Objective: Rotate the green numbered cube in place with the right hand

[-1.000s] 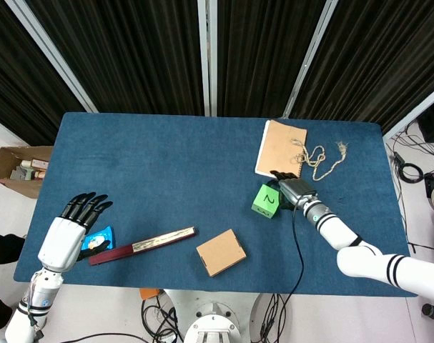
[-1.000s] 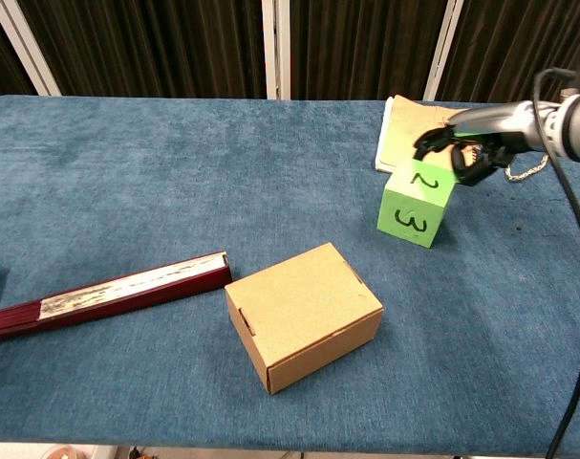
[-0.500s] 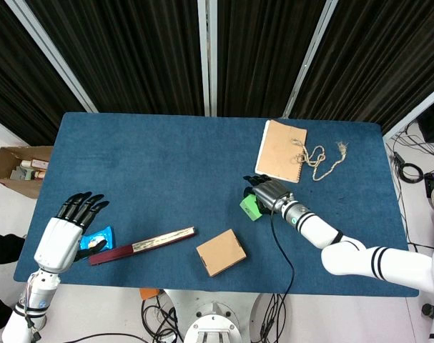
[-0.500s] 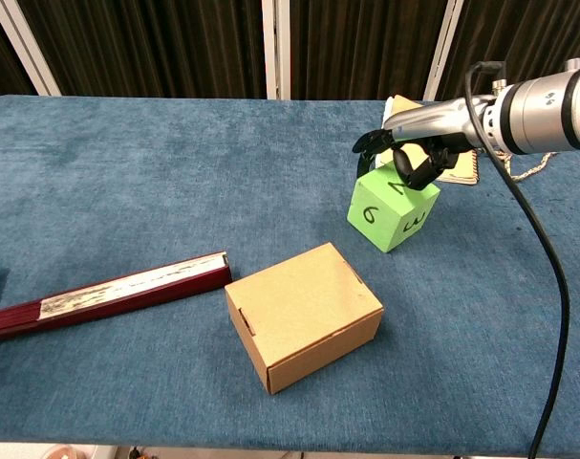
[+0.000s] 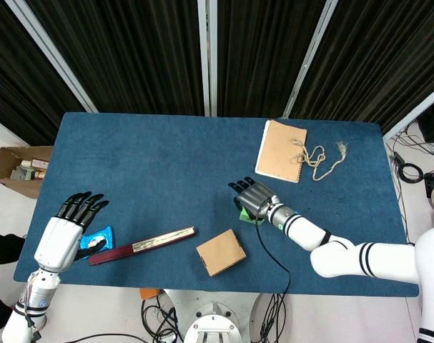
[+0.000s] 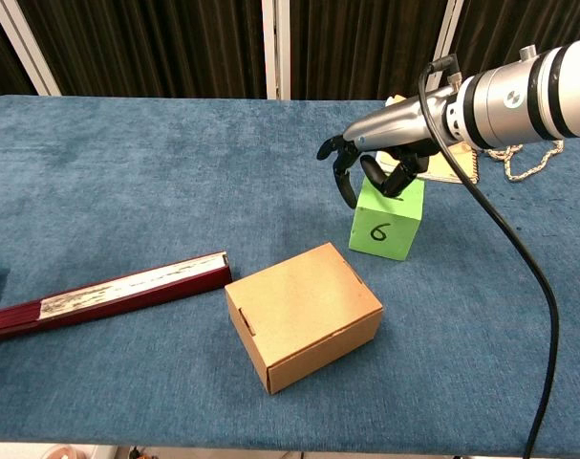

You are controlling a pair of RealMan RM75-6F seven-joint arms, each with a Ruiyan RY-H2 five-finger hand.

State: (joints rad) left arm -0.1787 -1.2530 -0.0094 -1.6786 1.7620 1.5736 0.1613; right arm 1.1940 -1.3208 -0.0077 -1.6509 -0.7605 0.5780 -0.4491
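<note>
The green numbered cube (image 6: pixel 386 226) stands on the blue table (image 6: pixel 127 172), its "6" face toward the chest camera. My right hand (image 6: pixel 377 170) reaches over it from the right, with curled fingers gripping its top and one finger hanging past its left edge. In the head view my right hand (image 5: pixel 252 199) covers most of the cube (image 5: pixel 246 215). My left hand (image 5: pixel 65 230) hovers at the table's near left corner, fingers spread and holding nothing.
A small cardboard box (image 6: pixel 303 315) lies just in front-left of the cube. A dark red closed fan (image 6: pixel 108 295) lies further left, next to a blue packet (image 5: pixel 100 239). A brown notebook (image 5: pixel 281 149) and a string (image 5: pixel 321 158) lie behind the cube.
The cube has turned and slid left: the "3" face gave way to the "6" face. My right hand swept left with it. The left hand barely moved.
</note>
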